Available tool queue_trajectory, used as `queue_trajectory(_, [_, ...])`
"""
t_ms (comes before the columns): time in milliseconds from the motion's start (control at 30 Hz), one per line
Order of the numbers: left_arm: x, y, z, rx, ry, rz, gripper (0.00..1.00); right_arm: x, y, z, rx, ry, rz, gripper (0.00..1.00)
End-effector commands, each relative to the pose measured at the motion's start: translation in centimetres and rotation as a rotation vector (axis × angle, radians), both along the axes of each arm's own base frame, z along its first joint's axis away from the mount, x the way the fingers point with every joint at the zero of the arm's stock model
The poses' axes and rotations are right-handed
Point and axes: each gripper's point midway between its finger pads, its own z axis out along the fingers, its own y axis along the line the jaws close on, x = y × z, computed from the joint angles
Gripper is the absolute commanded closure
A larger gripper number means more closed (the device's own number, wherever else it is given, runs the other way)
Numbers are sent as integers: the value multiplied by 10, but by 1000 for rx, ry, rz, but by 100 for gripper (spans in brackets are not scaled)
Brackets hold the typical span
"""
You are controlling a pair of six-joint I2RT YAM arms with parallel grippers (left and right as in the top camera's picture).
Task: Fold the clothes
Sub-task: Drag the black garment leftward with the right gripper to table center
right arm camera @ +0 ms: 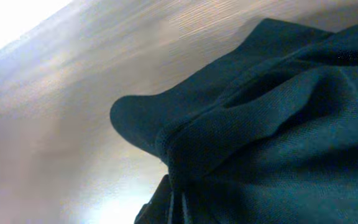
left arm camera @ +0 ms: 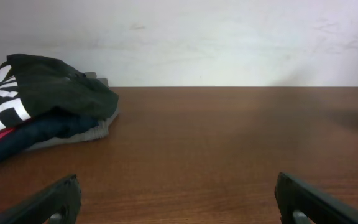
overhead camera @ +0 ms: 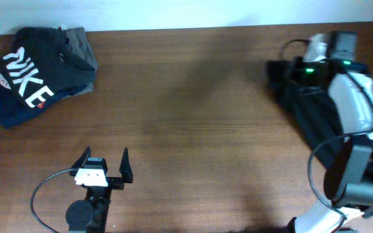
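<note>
The black T-shirt (overhead camera: 311, 113) lies bunched at the table's right side, partly under my right arm. My right gripper (overhead camera: 282, 70) is at the shirt's far left end and is shut on a fold of it. The right wrist view shows the dark fabric (right arm camera: 266, 124) pinched between the jaws (right arm camera: 176, 205) and lifted off the wood. My left gripper (overhead camera: 103, 163) is open and empty near the front edge, left of centre. Its two fingertips frame bare wood in the left wrist view (left arm camera: 179, 202). The white round mark is not visible.
A pile of clothes sits at the back left corner: a dark garment with white NIKE lettering (overhead camera: 28, 74) on top, a grey folded garment (overhead camera: 83, 45) under it. Both show in the left wrist view (left arm camera: 36, 93), (left arm camera: 79, 134). A white wall runs behind the table.
</note>
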Motion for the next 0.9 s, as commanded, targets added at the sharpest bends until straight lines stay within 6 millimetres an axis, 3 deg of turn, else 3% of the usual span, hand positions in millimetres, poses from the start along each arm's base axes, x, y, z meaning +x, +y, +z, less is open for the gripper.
queue_trajectory(0, [0, 2, -3, -5, 2, 12, 1, -5, 90, 9, 57, -14, 199, 95])
queue_trajectory(33, [0, 2, -3, -5, 2, 12, 1, -10, 114, 9, 57, -13, 251, 93])
queue_trajectory(67, [0, 2, -3, -5, 2, 12, 1, -20, 155, 9, 58, -13, 339, 91])
queue_trajectory(133, [0, 2, -3, -5, 2, 12, 1, -31, 190, 9, 58, -16, 416, 87])
queue_trajectory(200, [0, 2, -3, -5, 2, 12, 1, -48, 241, 11, 44, -34, 510, 81])
queue_trajectory(333, [0, 2, -3, -5, 2, 12, 1, -63, 289, 18, 60, -76, 575, 78])
queue_trajectory(400, [0, 2, -3, -5, 2, 12, 1, -65, 298, 23, 56, -93, 592, 72])
queue_trajectory(467, [0, 2, -3, -5, 2, 12, 1, -59, 287, 28, 16, -99, 555, 68])
queue_trajectory(500, [0, 2, -3, -5, 2, 12, 1, -54, 271, 33, -25, -91, 509, 65])
queue_trajectory(567, [0, 2, -3, -5, 2, 12, 1, -42, 222, 46, -116, -56, 384, 54])
queue_trajectory(667, [0, 2, -3, -5, 2, 12, 1, -29, 155, 62, -146, -27, 237, 27])
queue_trajectory(733, [0, 2, -3, -5, 2, 12, 1, -29, 144, 60, -86, -20, 276, 24])
queue_trajectory(800, [0, 2, -3, -5, 2, 12, 1, -33, 147, 48, -72, 9, 345, 21])
queue_trajectory(867, [0, 2, -3, -5, 2, 12, 1, -39, 161, 23, -89, 65, 402, 18])
